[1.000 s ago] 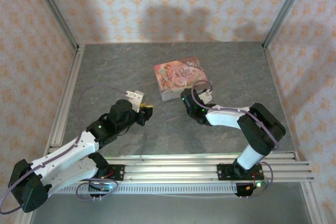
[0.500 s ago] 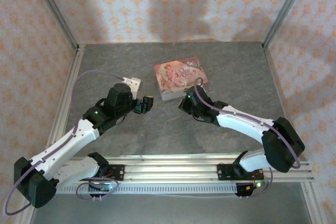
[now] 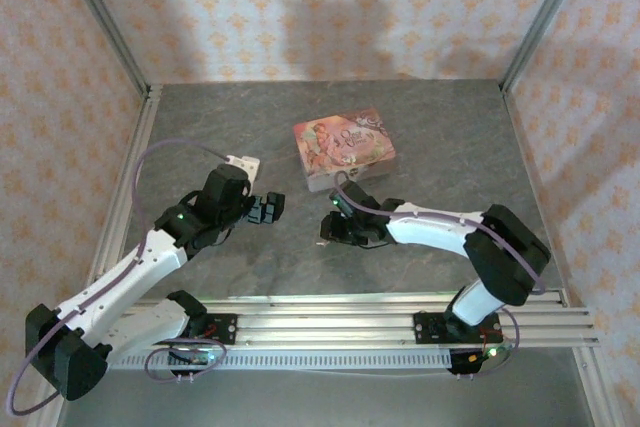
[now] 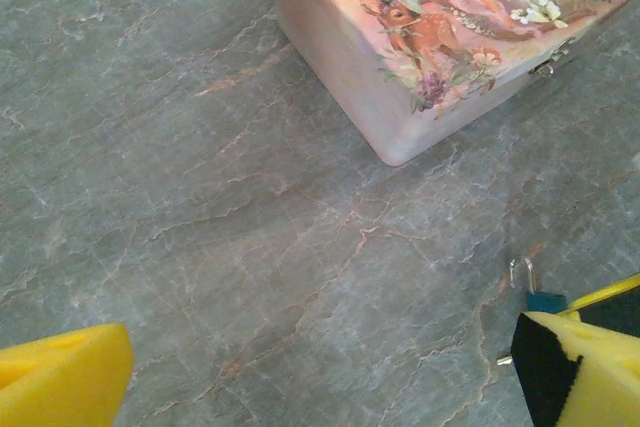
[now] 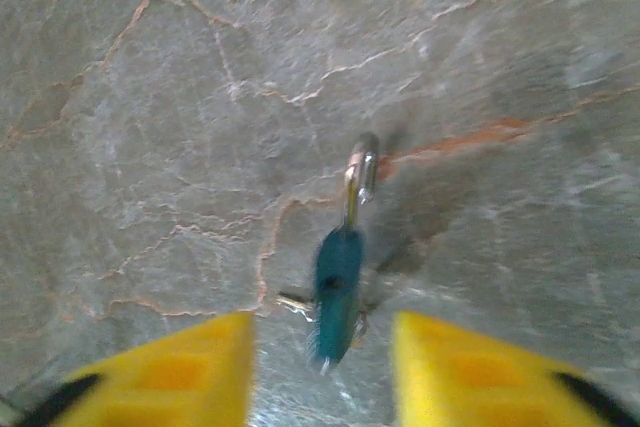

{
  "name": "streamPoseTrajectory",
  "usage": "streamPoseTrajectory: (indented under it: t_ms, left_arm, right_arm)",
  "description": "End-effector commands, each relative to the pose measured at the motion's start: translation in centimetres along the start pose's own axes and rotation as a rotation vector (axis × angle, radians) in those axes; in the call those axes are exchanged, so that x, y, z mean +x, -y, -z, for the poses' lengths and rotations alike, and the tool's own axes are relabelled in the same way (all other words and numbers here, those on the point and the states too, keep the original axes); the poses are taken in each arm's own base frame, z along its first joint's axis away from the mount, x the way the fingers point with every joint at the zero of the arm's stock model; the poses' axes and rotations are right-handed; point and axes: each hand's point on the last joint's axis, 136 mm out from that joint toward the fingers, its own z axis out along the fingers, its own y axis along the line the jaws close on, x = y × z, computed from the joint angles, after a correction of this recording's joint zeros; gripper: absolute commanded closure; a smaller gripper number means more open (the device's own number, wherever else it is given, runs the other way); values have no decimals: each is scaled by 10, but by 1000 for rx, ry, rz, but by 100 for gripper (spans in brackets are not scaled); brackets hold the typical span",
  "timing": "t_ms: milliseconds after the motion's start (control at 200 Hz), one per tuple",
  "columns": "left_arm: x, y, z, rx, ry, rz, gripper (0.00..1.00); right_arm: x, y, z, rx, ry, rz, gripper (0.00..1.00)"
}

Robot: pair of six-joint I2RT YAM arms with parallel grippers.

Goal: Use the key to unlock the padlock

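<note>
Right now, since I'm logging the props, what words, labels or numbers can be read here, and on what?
"A...": a script title on the lid of the floral box. It seems to start with this letter, and the rest is cut off at the picture's edge.
Fine print beneath that title: too small to read.
Blue padlock: blurred, no marking legible.

A closed pink floral box [image 3: 343,147] with a small metal clasp [image 4: 547,62] lies toward the back of the grey, veined tabletop [image 3: 220,117]. Orange-patterned walls [image 3: 300,7] surround it; aluminium rails [image 3: 380,312] line the near edge.
</note>
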Motion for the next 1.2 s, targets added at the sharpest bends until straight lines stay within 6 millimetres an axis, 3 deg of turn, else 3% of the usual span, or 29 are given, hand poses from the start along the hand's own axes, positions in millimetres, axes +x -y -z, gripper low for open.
streamPoseTrajectory:
  t_ms: [0, 115, 265, 360, 520, 631, 686, 731, 786, 826, 896, 1031, 1196]
  left_arm:
    - [3, -13, 2, -51, -25, -6, 2]
    - [-8, -19, 4, -53, -10, 0, 0]
    - [-19, -35, 1, -75, 5, 56, 0]
    - [-22, -43, -8, -72, 2, 102, 0]
    - [-25, -60, -24, -125, 20, 122, 0]
    - [-28, -73, -27, -190, 59, 123, 0]
    - [-33, -83, -24, -235, 102, 138, 0]
    - [-39, -91, -19, -265, 145, 160, 0]
    - [-46, -97, -12, -292, 194, 181, 0]
    - [-49, -99, -9, -298, 227, 187, 0]
    - [-50, -109, -8, -353, 265, 167, 0]
    - [-57, -132, -14, -452, 228, 75, 0]
    - [-59, -133, -32, -409, 239, 21, 0]
  right_arm:
    - [-19, 5, 35, 71, 105, 29, 43]
    - [-28, 17, 67, 126, 178, 39, 29]
    - [-52, 44, 126, 250, 345, 49, 16]
    - [-73, 67, 170, 355, 498, 52, 0]
    - [-106, 102, 222, 532, 741, 66, 1]
    - [-121, 121, 232, 631, 839, 74, 1]
    - [-128, 132, 227, 644, 854, 85, 1]
    - [-131, 151, 227, 679, 865, 65, 1]
    - [-132, 185, 237, 739, 911, -75, 1]
    - [-136, 198, 238, 712, 924, -139, 1]
    - [-145, 202, 241, 707, 975, -118, 1]
    - [-160, 205, 229, 741, 997, 15, 1]
    - [-172, 226, 225, 644, 1120, -18, 0]
